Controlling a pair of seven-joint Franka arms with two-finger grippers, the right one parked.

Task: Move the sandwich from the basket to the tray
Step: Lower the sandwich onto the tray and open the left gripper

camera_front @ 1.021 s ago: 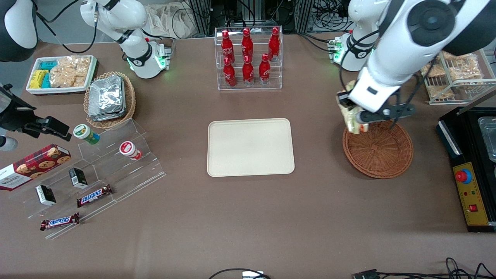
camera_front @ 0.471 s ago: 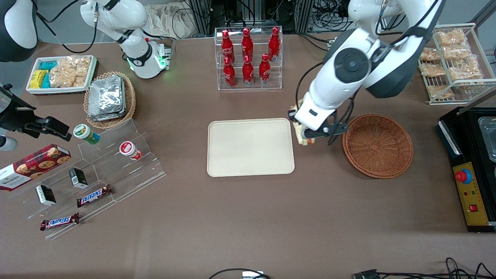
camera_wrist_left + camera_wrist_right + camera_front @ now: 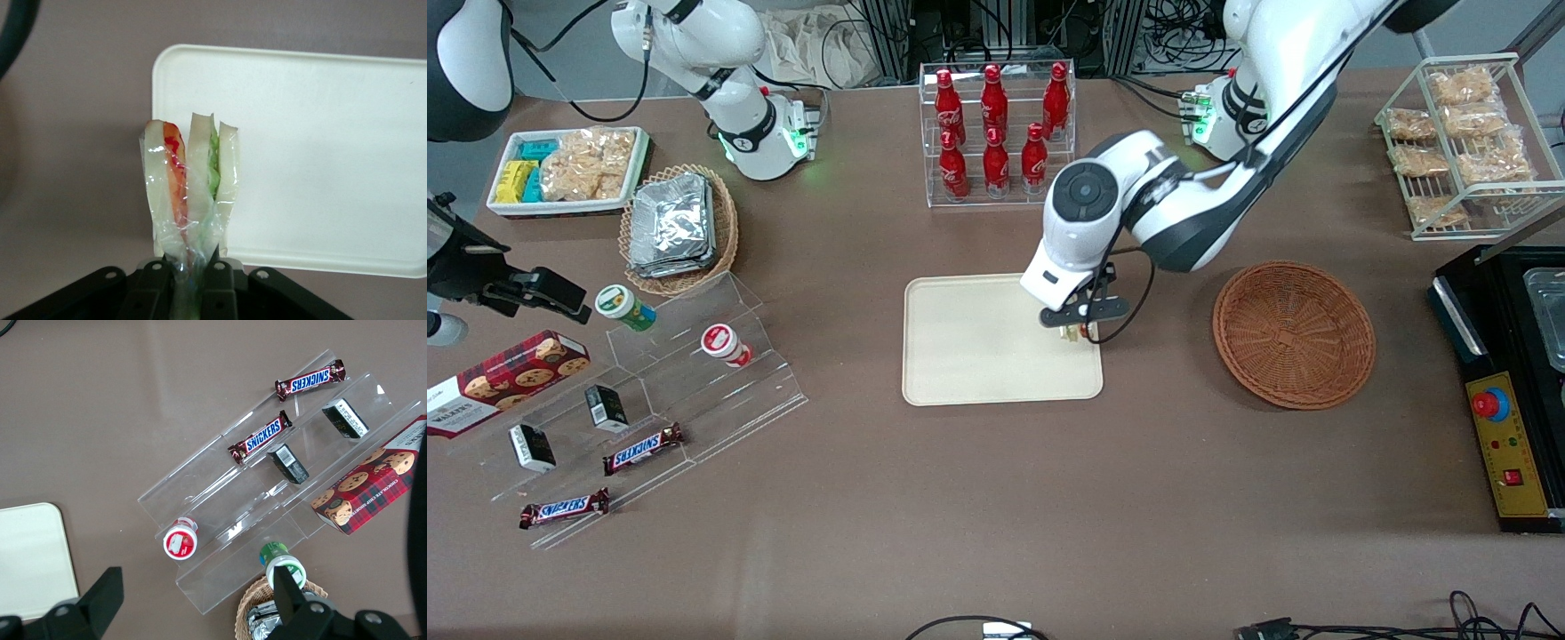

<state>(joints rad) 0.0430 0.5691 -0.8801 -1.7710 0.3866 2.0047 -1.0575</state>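
Note:
My left gripper (image 3: 1078,327) is shut on the sandwich (image 3: 190,187), a plastic-wrapped wedge of pale bread with red and green filling. It holds the sandwich above the edge of the cream tray (image 3: 978,347) that lies nearest the basket. In the left wrist view the black fingers (image 3: 220,283) pinch the sandwich's narrow end, and the tray (image 3: 320,147) lies below it. A sliver of the sandwich (image 3: 1069,332) shows under the gripper in the front view. The reddish-brown wicker basket (image 3: 1294,333) stands empty toward the working arm's end.
A clear rack of red bottles (image 3: 996,133) stands farther from the front camera than the tray. A tan basket of foil packets (image 3: 679,229), a white snack bin (image 3: 569,169) and clear steps with snacks (image 3: 649,400) lie toward the parked arm's end. A wire rack (image 3: 1467,142) and black machine (image 3: 1512,382) flank the basket.
My left gripper has carried the sandwich from above the basket's rim, across the bare table, to above the tray's edge. The basket stays empty.

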